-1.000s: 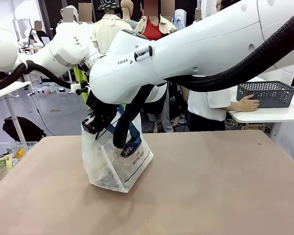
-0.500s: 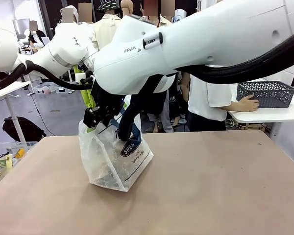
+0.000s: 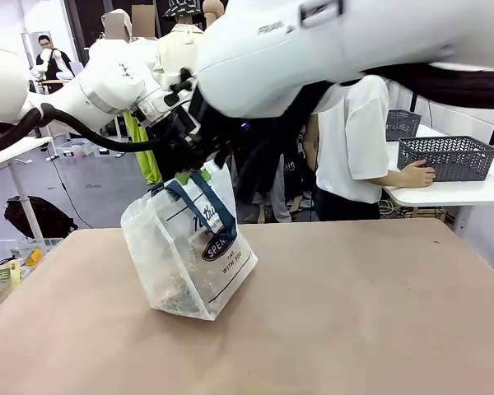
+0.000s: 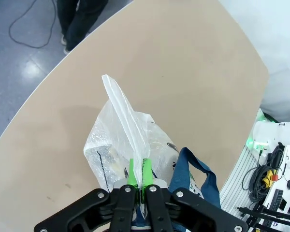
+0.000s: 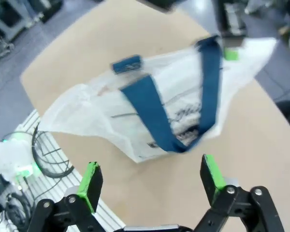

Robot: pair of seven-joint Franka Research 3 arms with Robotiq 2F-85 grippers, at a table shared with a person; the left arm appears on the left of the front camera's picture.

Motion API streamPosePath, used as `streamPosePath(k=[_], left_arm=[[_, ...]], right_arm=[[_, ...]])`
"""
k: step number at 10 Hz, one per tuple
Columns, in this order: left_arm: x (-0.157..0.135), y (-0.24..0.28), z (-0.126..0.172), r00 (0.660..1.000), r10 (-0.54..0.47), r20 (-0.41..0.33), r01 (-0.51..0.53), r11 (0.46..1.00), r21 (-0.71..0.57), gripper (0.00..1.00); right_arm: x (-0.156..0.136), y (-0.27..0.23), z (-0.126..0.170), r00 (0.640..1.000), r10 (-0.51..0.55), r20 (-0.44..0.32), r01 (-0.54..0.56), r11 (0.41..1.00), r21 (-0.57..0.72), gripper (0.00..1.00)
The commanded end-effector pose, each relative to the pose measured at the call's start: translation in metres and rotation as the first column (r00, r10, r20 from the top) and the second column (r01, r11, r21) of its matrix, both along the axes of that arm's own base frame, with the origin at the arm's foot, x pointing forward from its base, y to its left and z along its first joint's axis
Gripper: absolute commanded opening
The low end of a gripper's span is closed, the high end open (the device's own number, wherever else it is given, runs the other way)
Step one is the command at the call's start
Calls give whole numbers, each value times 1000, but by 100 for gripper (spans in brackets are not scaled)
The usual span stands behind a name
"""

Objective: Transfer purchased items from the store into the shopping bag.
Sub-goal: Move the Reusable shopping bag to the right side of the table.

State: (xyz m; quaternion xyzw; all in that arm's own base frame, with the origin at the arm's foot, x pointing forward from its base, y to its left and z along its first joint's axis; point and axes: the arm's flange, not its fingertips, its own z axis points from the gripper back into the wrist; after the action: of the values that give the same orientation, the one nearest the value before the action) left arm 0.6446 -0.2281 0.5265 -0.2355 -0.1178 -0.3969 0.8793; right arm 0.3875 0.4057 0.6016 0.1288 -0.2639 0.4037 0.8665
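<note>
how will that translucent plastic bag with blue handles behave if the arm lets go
The translucent whitish plastic shopping bag looks floppy: its pinched rim folds flat between the shut left gripper pads. Released, it would probably sag. Its base rests on the table, so tipping seems unlikely.

I see bare tan tabletop (image 3: 362, 313) right of the translucent whitish plastic bag (image 3: 185, 259); both white arms crowd above it.

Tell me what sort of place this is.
Probably a robot lab staged as a shop checkout: a shopping bag stands on a tan table, a person waits beside grey baskets, and cables lie on the floor.
</note>
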Motion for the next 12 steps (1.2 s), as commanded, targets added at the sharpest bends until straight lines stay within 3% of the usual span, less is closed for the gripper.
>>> streamPosePath(k=[1, 3, 5, 7, 8, 10, 11, 12], left_arm=[[-9, 7, -6, 1000, 9, 7, -9, 999, -34, 0], [-12, 12, -6, 1000, 1, 22, 0, 999, -46, 0], [-13, 15, -7, 1000, 9, 26, -8, 999, -43, 0], [-13, 13, -7, 999, -1, 32, 2, 999, -42, 0], [-13, 12, -7, 999, -9, 37, 10, 999, -42, 0], [-13, 9, -7, 999, -17, 30, 18, 999, -35, 0], [-12, 7, -8, 999, -20, 30, 21, 999, -32, 0], [-12, 5, -9, 999, -24, 33, 25, 999, -36, 0]], right_arm=[[-10, -47, 4, 987, -156, 34, 156, 988, 2, 100], [-8, -101, 22, 945, -322, 57, 324, 946, -24, 100], [-8, -171, 34, 848, -522, 93, 529, 845, -78, 100], [-12, -253, 36, 707, -698, 115, 707, 699, -104, 100], [-18, -300, 33, 622, -766, 161, 783, 609, -128, 100], [-50, -397, 11, 448, -889, 97, 893, 439, -104, 100], [-65, -432, -8, 384, -923, 37, 920, 378, -107, 100], [-77, -459, -30, 345, -939, -13, 933, 345, -100, 100]])
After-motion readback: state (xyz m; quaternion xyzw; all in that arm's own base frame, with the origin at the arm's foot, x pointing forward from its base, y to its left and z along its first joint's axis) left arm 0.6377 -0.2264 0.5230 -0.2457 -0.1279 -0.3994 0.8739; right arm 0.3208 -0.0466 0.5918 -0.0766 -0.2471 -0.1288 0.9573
